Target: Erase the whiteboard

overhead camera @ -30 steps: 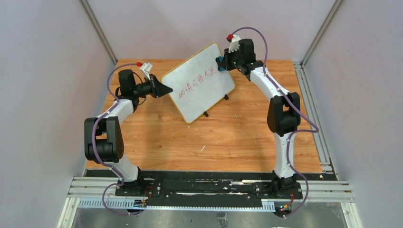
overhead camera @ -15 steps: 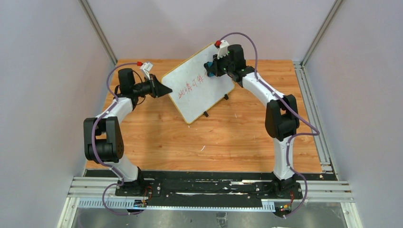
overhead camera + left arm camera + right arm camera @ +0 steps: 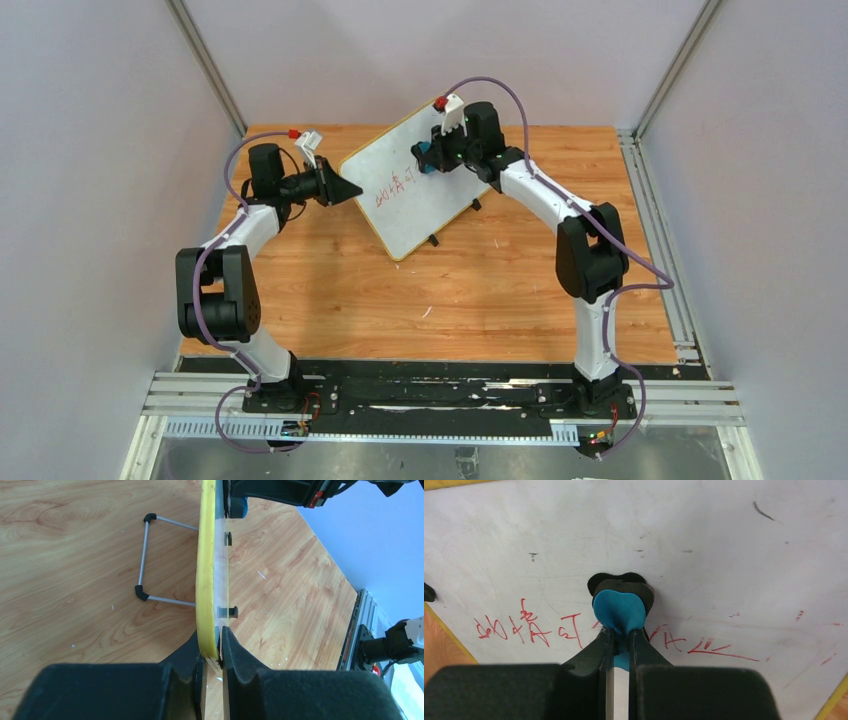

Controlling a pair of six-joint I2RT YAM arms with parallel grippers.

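Observation:
The whiteboard (image 3: 425, 205), yellow-framed, stands tilted at the back of the wooden table. My left gripper (image 3: 352, 190) is shut on its left corner; in the left wrist view the pads pinch the yellow edge (image 3: 206, 570) at the gripper (image 3: 220, 641). My right gripper (image 3: 432, 157) is shut on a blue eraser (image 3: 619, 611) and presses it flat against the board face (image 3: 724, 550). Red handwriting (image 3: 531, 627) runs left of the eraser. Fainter, broken red strokes (image 3: 716, 651) lie to its right.
The board's wire stand (image 3: 143, 560) rests on the table (image 3: 480, 290) behind the board. Small black feet (image 3: 433, 240) touch the wood at its lower edge. Grey walls enclose the table at the back and on both sides.
My right gripper has slid the eraser leftward across the board's upper part, and the red characters on the right have thinned out. The left arm and the board have stayed put.

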